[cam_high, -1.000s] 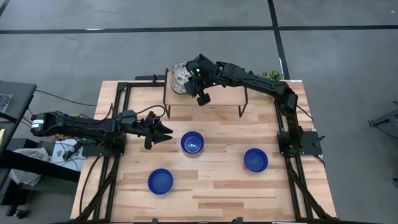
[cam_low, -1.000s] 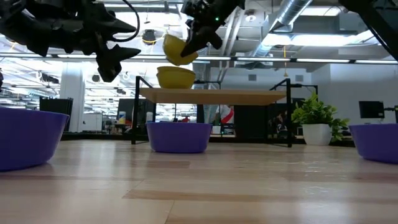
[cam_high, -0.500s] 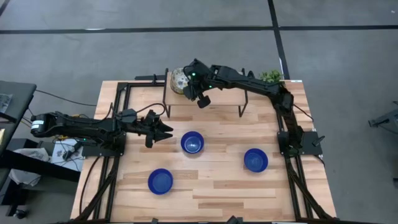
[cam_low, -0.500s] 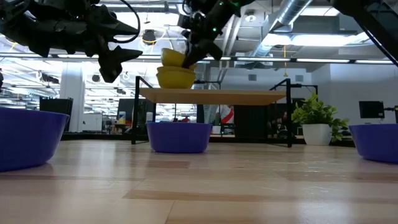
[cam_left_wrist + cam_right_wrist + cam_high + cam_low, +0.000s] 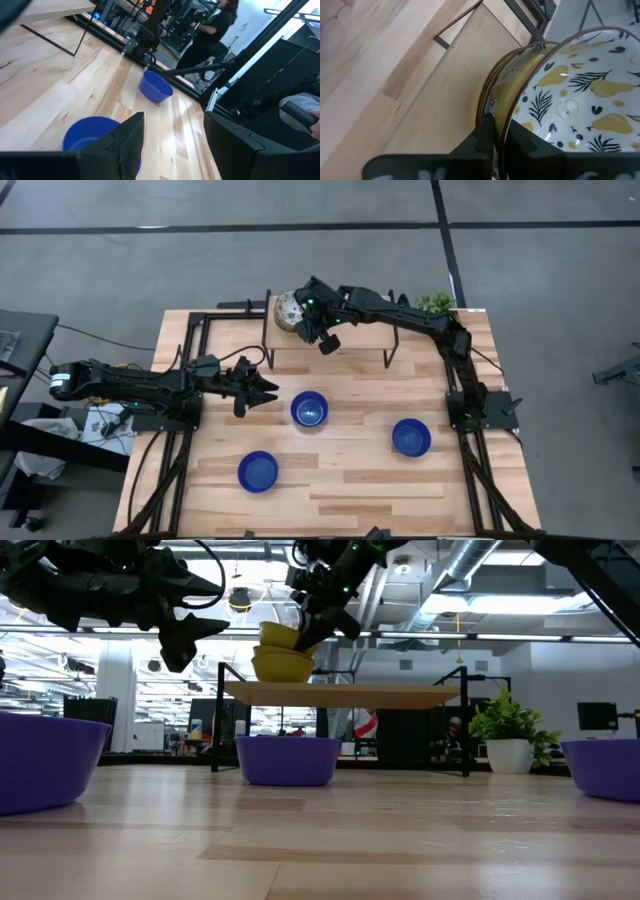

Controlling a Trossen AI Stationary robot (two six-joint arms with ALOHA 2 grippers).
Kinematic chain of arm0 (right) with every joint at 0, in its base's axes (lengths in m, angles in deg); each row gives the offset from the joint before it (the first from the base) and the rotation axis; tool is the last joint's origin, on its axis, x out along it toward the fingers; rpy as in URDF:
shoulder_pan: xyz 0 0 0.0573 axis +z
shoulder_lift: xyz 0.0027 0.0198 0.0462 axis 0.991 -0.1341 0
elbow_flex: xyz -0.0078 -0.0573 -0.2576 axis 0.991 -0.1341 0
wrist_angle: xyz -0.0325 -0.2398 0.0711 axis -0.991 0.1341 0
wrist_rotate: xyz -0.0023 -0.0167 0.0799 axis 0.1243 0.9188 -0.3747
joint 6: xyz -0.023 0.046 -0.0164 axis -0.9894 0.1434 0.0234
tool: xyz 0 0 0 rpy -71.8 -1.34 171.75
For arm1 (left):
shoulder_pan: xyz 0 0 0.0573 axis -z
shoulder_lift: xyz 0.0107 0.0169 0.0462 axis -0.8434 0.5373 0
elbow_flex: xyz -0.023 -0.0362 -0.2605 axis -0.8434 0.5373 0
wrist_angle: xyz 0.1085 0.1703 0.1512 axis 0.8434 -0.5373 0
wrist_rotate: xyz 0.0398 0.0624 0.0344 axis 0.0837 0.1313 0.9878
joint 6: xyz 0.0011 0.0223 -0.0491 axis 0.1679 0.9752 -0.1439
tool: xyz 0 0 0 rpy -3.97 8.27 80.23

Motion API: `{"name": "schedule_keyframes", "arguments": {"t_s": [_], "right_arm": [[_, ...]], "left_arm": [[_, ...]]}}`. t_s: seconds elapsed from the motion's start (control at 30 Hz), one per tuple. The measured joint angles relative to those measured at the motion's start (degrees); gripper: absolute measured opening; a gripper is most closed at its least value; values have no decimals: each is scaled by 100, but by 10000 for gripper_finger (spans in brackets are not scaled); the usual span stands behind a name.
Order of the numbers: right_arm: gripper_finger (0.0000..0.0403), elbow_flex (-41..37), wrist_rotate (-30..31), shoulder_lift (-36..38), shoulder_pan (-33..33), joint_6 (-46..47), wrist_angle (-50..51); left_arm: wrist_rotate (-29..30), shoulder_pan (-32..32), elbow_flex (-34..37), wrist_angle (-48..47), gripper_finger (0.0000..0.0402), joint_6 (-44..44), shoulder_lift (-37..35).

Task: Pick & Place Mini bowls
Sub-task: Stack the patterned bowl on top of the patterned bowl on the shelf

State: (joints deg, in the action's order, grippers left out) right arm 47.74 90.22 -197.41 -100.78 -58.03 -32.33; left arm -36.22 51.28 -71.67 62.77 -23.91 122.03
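A cream bowl with a yellow-green leaf pattern sits tilted on top of other patterned bowls stacked at the left end of a raised wooden shelf. My right gripper is shut on the top bowl. Three blue bowls stand on the table: one in the middle, one on the right, one near the front. My left gripper is open and empty, just left of the middle blue bowl and above the table. My right gripper pinches the top bowl's rim on the side toward the table's near edge, one finger inside the bowl and one outside. The fingers come slanting down from the right. The bowl lies tilted, nested in the bowl below it on the shelf.
The shelf stands on thin dark legs at the table's far side. A potted plant stands at the far right corner. Black frame rails run along both table sides. A person stands in the room beyond.
My right gripper has gone down with the patterned bowl. The bowl, which hung tilted above the stack, now rests nested in the top of it.
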Motion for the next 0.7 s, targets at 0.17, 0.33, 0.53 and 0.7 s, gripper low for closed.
{"name": "schedule_keyframes", "arguments": {"t_s": [0.17,0.33,0.53,0.7], "right_arm": [[32,0,-6,0,3,-27,-37],[48,0,-9,0,3,-43,-121],[71,0,145,0,14,-53,-204],[98,0,323,6,46,-45,-223]], "left_arm": [[0,0,0,4,204,2,0],[0,0,0,15,204,0,0],[0,0,0,17,204,0,0],[0,0,0,17,204,93,0]]}}
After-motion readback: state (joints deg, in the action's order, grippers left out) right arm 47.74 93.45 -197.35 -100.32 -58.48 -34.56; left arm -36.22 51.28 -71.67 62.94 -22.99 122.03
